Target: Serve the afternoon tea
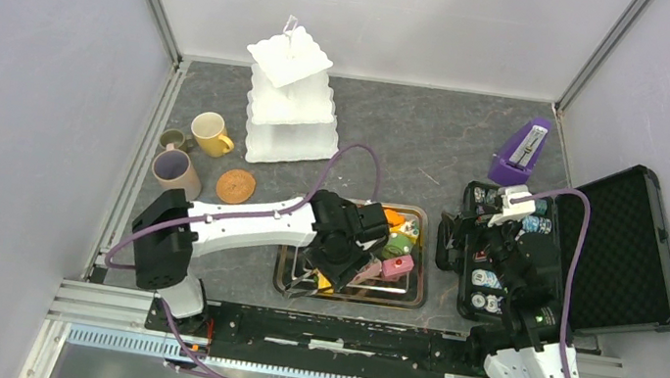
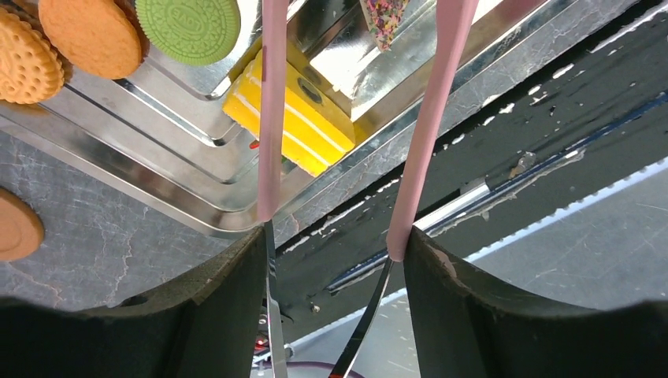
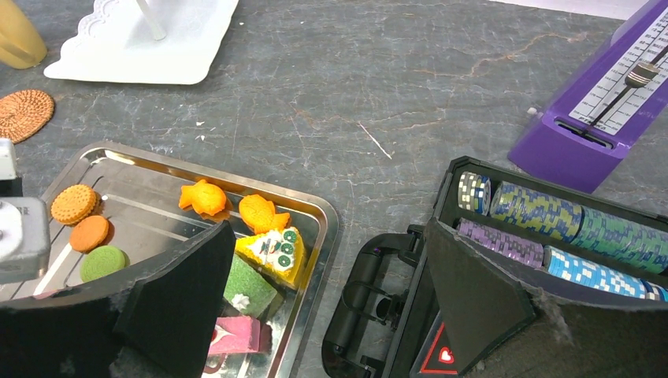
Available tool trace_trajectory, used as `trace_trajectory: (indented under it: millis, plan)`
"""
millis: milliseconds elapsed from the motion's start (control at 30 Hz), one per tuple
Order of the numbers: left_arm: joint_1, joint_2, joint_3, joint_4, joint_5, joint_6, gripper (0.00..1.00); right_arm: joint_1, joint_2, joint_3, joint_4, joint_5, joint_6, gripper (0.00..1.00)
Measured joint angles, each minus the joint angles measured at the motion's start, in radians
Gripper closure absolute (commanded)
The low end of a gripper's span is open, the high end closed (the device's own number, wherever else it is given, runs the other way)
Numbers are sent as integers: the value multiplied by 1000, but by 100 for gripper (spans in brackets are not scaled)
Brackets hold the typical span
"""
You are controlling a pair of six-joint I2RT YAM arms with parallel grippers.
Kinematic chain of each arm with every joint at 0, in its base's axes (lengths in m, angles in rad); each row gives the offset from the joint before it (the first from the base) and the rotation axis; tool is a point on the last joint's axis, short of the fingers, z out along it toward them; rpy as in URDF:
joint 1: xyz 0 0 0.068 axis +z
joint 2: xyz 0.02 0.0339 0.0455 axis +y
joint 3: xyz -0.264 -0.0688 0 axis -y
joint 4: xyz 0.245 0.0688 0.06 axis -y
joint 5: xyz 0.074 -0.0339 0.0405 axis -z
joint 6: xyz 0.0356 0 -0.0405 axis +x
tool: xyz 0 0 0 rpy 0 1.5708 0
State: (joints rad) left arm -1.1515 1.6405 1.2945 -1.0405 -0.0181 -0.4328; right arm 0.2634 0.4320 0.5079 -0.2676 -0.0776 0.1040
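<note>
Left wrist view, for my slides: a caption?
Left gripper holds pink tongs over a yellow cake slice in the metal tray.

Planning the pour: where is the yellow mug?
In the top view, the yellow mug stands left of the white tiered stand, behind the woven coaster.

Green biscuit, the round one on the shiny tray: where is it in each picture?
Top external: not visible; the left arm covers that end of the silver tray.
Left wrist: the green biscuit is at the top edge, left of centre, beside two orange biscuits.
Right wrist: lower left, at the tray's left end.
Shared landmark: the silver tray, in all three views.
</note>
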Motion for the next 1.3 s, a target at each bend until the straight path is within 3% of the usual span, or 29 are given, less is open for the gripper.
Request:
trace_trajectory:
  millis: [400, 833, 1300]
  plan:
    - [-45, 41, -19, 30, -87, -32, 44, 0, 0, -11, 0, 0, 0, 2]
    - [-49, 41, -27, 47, -112, -50, 75, 0, 0, -11, 0, 0, 0, 2]
    - [-48, -23, -39, 15, -164, -57, 78, 0, 3, -11, 0, 0, 0, 2]
